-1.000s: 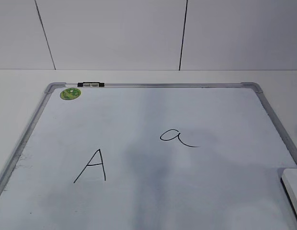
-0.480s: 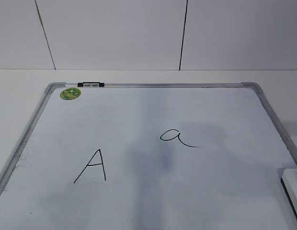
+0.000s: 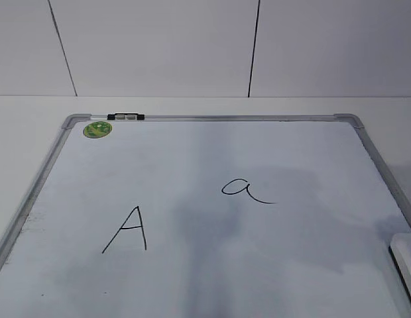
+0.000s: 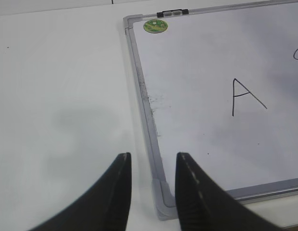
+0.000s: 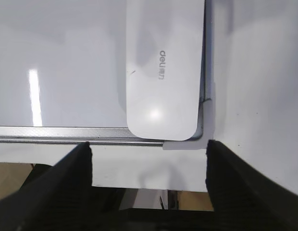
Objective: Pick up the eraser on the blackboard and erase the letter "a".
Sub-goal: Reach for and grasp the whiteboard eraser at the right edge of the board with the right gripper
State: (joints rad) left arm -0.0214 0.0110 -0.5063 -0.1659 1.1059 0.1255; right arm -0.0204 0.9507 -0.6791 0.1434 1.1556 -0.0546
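The blackboard (image 3: pixel 212 165) is a white board with a silver-grey frame, lying flat on the table. The cursive letter "a" (image 3: pixel 245 191) is at its middle right. The white eraser (image 5: pixel 163 67) lies on the board's near right corner, with small grey print on top; only its edge shows in the exterior view (image 3: pixel 406 262). My right gripper (image 5: pixel 148 154) is open and empty, over the table edge just short of the eraser. My left gripper (image 4: pixel 153 166) is open and empty, above the board's near left corner (image 4: pixel 164 199). Neither gripper shows in the exterior view.
A capital "A" (image 3: pixel 128 230) is drawn on the board's left half. A green round sticker (image 3: pixel 97 129) and a small black-and-white clip (image 3: pixel 125 117) sit at the far left corner. A white wall stands behind. The table's front edge (image 5: pixel 149 185) lies just below the eraser.
The shadows on the board have shifted slightly. The board, letters and eraser have not moved.
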